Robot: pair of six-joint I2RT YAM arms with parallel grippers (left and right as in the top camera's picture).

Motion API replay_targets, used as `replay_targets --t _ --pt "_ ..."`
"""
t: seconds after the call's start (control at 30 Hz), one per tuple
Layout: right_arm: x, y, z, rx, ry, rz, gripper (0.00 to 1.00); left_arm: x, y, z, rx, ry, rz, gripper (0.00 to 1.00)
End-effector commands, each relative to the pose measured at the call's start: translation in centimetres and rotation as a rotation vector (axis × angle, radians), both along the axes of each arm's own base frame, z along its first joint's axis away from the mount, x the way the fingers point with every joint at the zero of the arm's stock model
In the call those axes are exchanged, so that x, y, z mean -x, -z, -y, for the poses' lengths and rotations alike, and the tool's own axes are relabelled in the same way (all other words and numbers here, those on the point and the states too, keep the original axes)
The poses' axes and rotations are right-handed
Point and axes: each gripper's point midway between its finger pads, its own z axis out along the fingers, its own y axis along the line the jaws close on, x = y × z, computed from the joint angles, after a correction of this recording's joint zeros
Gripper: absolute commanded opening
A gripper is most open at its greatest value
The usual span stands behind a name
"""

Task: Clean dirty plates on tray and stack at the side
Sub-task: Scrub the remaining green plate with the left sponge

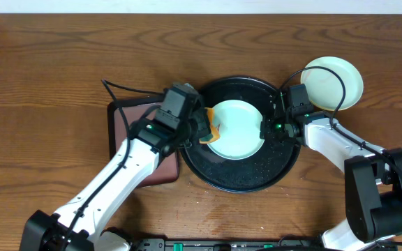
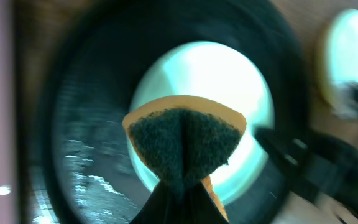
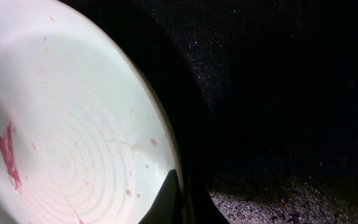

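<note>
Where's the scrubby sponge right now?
In the overhead view, the sponge sits pinched in the left gripper, at the left edge of the mint plate inside the black tray.

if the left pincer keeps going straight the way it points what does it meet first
Probably the mint plate in the black tray: the sponge clamped in the left pincer faces the plate and would touch it first. The gap is unclear.

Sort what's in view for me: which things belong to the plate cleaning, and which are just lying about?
In the job: black tray; mint plate on it, rim pinched by right pincer; sponge in left pincer; side plate on the table.
Lying about: maroon tray, left of the black tray.
</note>
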Motion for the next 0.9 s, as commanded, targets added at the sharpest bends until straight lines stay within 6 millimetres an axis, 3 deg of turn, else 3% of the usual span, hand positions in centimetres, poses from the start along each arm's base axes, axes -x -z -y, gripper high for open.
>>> replay_targets --t 0.0,0.17,0.27,0.37,0.7,0.87 --pt "0.6 0.9 0.0 0.013 -0.023 -0.029 0.01 -2.0 1.0 -6.4 -0.212 -0.248 0.054 0.08" --pt "0.6 0.9 0.0 0.012 -0.022 -0.029 0.01 -2.2 2.3 -13.6 -0.314 -0.422 -0.029 0.07" --pt "0.6 0.9 -0.1 0.012 -0.022 -0.028 0.01 -1.8 3.6 -15.9 -0.333 -0.427 -0.101 0.07" --pt "0.5 0.9 -0.1 0.011 -0.022 -0.025 0.01 -1.7 5.0 -16.2 -0.346 -0.356 -0.146 0.08" --pt "0.6 0.9 -0.1 0.012 -0.023 -0.029 0.01 -0.9 10.7 -16.7 -0.401 -0.353 -0.306 0.07" --pt "0.6 0.9 -0.1 0.012 -0.026 -0.027 0.01 -0.7 12.0 -16.7 -0.410 -0.345 -0.338 0.07"
